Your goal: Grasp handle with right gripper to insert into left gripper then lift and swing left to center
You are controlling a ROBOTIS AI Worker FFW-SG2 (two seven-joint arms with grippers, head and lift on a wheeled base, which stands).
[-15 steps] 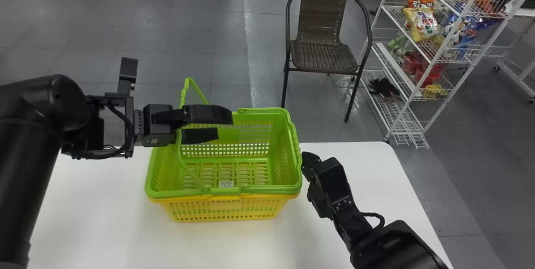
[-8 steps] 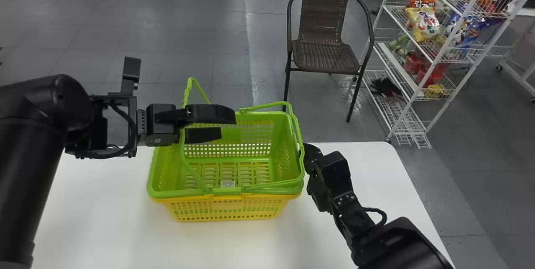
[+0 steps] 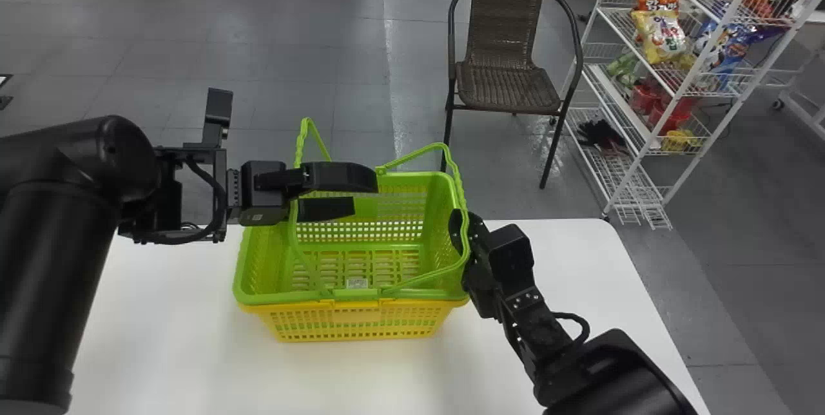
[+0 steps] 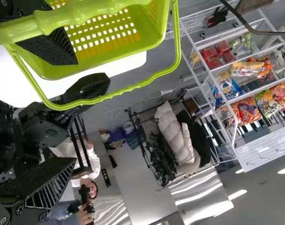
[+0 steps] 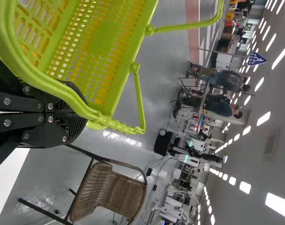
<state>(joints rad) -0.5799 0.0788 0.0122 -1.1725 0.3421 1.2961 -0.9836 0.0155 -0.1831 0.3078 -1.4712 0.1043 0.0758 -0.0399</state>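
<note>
Compared with the earlier frame, the green basket's near handle (image 3: 458, 176) has risen from the rim beside the right gripper (image 3: 459, 227), whose fingers have come inward to it. They are closed together, the handle lying across them. The left gripper (image 3: 365, 196) has its fingers spread over the green basket (image 3: 283, 299), the opposite handle (image 3: 300, 145) standing upright and crossing one of them. Below these fingers, the yellow basket (image 3: 351, 316) encloses the green one on the tabletop (image 3: 193, 350).

Head view looks down; close wrist views share the green basket (image 5: 105, 37).
</note>
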